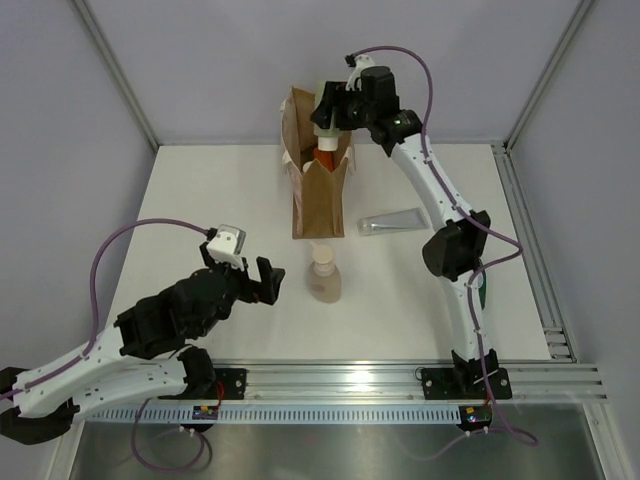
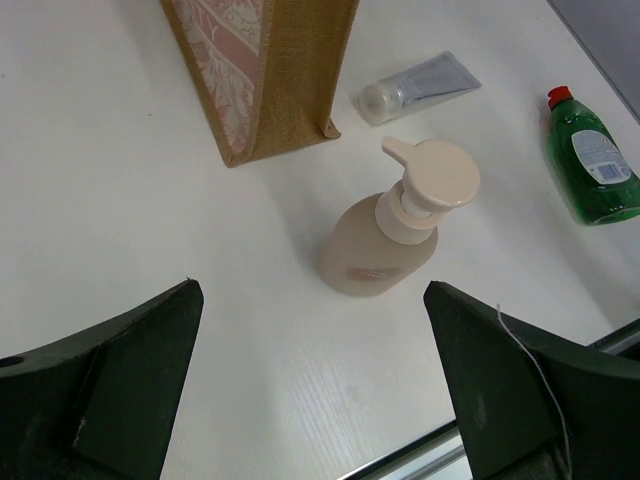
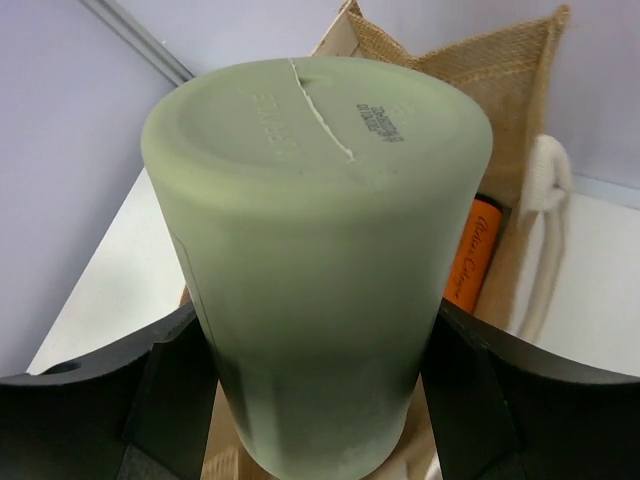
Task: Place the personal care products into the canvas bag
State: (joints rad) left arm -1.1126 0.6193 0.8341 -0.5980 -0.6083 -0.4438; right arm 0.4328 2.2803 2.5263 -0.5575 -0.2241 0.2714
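The tan canvas bag [image 1: 318, 200] stands upright at the table's back middle, with an orange bottle [image 1: 327, 157] inside it. My right gripper [image 1: 335, 108] is shut on a pale green bottle [image 1: 326, 108] and holds it over the bag's mouth. In the right wrist view the bottle [image 3: 320, 250] fills the frame between the fingers, with the orange bottle [image 3: 470, 255] and the bag [image 3: 500, 80] behind. The beige-pink white-capped bottle [image 1: 323, 275] stands in front of the bag. My left gripper [image 1: 262, 280] is open and empty just left of it [image 2: 390, 235]. A silver tube [image 1: 393, 222] lies to the right of the bag. Only one pale green bottle shows.
A dark green bottle [image 2: 592, 158] with a red cap lies at the right, mostly hidden behind my right arm in the top view [image 1: 484, 285]. The bag's whitish handle [image 3: 545, 200] hangs at its rim. A metal rail [image 1: 400, 380] runs along the near edge.
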